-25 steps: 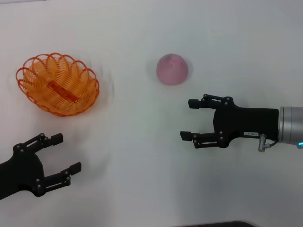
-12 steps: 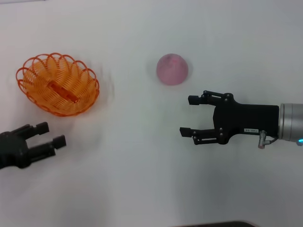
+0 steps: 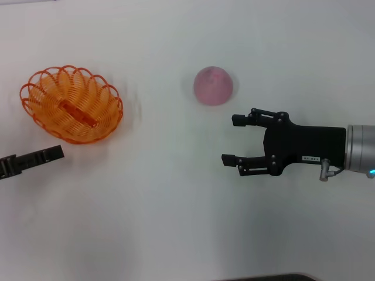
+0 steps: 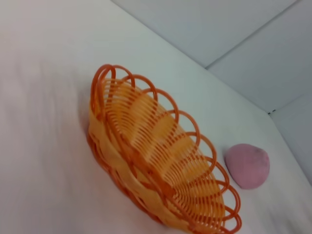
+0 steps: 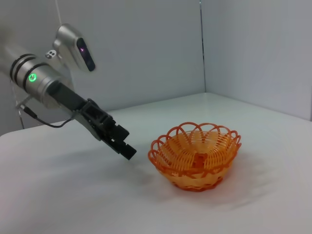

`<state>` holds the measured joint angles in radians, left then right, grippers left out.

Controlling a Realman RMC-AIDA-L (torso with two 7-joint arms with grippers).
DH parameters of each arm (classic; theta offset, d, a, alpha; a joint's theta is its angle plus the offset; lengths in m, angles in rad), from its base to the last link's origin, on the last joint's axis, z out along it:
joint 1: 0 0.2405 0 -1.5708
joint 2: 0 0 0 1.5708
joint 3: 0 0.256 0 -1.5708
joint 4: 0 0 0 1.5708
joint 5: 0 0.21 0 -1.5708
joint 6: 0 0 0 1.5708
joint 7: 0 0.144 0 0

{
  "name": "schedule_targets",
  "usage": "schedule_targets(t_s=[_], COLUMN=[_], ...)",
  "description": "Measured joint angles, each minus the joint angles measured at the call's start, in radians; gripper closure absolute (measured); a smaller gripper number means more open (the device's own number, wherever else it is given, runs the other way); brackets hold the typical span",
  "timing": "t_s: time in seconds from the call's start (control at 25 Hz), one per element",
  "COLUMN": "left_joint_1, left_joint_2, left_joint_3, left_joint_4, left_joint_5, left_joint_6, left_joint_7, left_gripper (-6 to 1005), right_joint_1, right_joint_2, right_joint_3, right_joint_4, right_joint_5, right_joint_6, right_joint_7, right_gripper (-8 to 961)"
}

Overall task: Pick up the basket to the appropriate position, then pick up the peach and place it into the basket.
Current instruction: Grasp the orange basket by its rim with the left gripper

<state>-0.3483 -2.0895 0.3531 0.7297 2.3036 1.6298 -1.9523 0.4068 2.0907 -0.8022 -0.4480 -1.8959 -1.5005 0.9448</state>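
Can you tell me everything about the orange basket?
The basket is a shallow oval bowl of bright orange looped wire, probably plastic, with a scalloped rim of arches. It sits upright on the white table on the robot's left side, with nothing loose inside it. The pink peach lies apart from it. The left hand is close beside the basket but not touching it. Nothing else touches it.
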Motion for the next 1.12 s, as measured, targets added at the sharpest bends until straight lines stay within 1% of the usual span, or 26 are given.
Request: schedule_targets(t_s=[0.24, 0.52, 0.68, 0.84, 1.04, 1.08, 1.12], left_joint_1=[-0.016, -0.044, -0.066, -0.098, -0.127, -0.133, -0.135], left_joint_2=[0.005, 0.015, 0.026, 0.037, 0.038, 0.035, 0.034], left_joint_3=[-0.001, 0.027, 0.076, 0.125, 0.152, 0.173, 0.214], left_joint_4=[0.021, 0.075, 0.103, 0.109, 0.146, 0.169, 0.186], left_joint_5=[0.0, 0.005, 0.009, 0.031, 0.047, 0.051, 0.052], left_joint_6=[-0.009, -0.036, -0.071, -0.138, -0.161, -0.173, -0.198], left_joint_7=[-0.024, -0.021, -0.022, -0.023, -0.021, -0.02, -0.02], left_gripper=[190, 189, 190, 189, 190, 190, 190], right_joint_1=[-0.001, 0.001, 0.001, 0.001, -0.001, -0.001, -0.002], right_joint_2=[0.0, 0.0, 0.0, 0.0, 0.0, 0.0, 0.0], right_joint_3=[0.0, 0.0, 0.0, 0.0, 0.0, 0.0, 0.0], right_joint_4=[0.0, 0.0, 0.0, 0.0, 0.0, 0.0, 0.0], right_joint_5=[0.0, 0.0, 0.0, 0.0, 0.0, 0.0, 0.0], right_joint_6=[0.0, -0.001, -0.001, -0.004, -0.009, -0.009, -0.01], right_joint_7=[0.0, 0.0, 0.0, 0.0, 0.0, 0.0, 0.0], right_gripper=[41, 42, 41, 42, 42, 42, 42])
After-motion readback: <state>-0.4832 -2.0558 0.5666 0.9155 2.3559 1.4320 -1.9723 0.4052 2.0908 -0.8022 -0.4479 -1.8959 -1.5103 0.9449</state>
